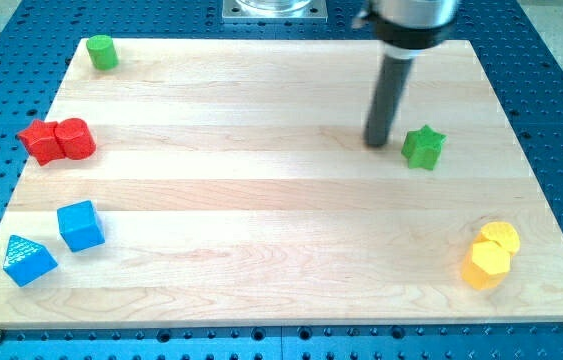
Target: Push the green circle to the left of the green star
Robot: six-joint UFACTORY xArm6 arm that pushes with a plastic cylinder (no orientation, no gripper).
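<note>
Pale wooden table (261, 200) lies on a blue perforated base (561, 100). No hand shows; the arm ends in a straight dark rod, and my tip (377, 146) rests on the table just left of the green star-shaped block (423, 147), not quite touching it. Well apart, at the far left corner, stands the green circular block (102, 51). On the left edge, two red blocks (57, 140) touch. Near left sit a blue cube (81, 225) and a blue triangular block (28, 260). Near right, two yellow blocks (490, 255) touch.
</note>
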